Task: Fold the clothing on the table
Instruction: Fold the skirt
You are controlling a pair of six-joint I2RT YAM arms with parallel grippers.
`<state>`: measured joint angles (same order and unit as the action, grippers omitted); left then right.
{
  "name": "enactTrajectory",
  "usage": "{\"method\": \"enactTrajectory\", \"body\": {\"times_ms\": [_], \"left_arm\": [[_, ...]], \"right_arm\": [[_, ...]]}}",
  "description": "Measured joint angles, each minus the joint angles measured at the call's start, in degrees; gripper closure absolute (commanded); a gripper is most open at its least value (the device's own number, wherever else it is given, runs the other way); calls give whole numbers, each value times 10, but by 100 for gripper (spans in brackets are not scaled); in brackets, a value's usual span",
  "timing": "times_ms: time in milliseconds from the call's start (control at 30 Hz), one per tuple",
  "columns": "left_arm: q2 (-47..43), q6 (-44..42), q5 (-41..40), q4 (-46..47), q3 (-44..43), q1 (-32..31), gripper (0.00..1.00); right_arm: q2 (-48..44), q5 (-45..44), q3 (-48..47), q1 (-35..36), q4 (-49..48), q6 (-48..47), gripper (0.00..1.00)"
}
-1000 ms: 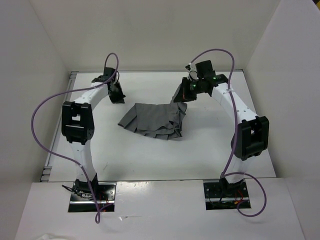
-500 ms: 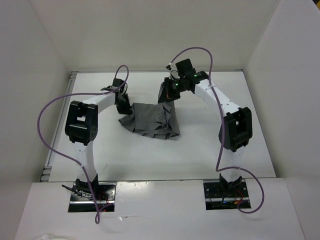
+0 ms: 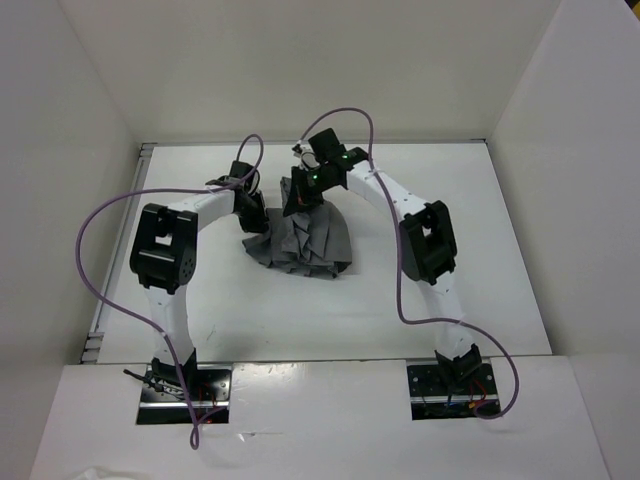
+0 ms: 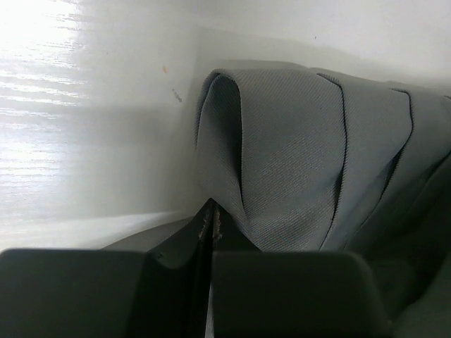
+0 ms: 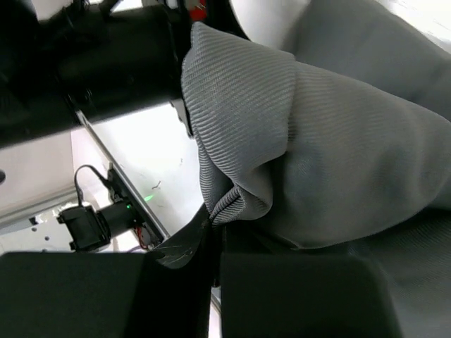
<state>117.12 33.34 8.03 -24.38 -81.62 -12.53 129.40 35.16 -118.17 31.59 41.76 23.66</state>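
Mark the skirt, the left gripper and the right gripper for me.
skirt (image 3: 318,248), top external view, on its flat pleated near part.
left gripper (image 4: 210,215), left wrist view, where the shut fingertips meet the fabric.
right gripper (image 5: 215,224), right wrist view, where the shut fingertips pinch a fold.

Front of the flat white table (image 3: 300,310) is open; far centre blocked by dark grey pleated skirt (image 3: 310,245), white left arm (image 3: 200,203), white right arm (image 3: 385,190).

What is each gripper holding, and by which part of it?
Both hold the skirt. The left gripper pinches a fold at its left edge; the right gripper pinches a bunched fold at its far edge.
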Motion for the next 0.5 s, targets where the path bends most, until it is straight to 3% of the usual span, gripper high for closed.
{"method": "enactTrajectory", "body": {"times_ms": [233,300,367,500], "left_arm": [[-6,0,0,0,8,0,99],[-7,0,0,-1,10,1,99],[-9,-1,0,-1,11,4,99],[-22,-2,-9,-16,18,20,98]], "right_arm": [[67,15,-84,25,5,8,100],[79,18,-99,27,9,11,77],[87,23,-104,27,14,16,45],[96,41,-113,27,19,14,40]]}}
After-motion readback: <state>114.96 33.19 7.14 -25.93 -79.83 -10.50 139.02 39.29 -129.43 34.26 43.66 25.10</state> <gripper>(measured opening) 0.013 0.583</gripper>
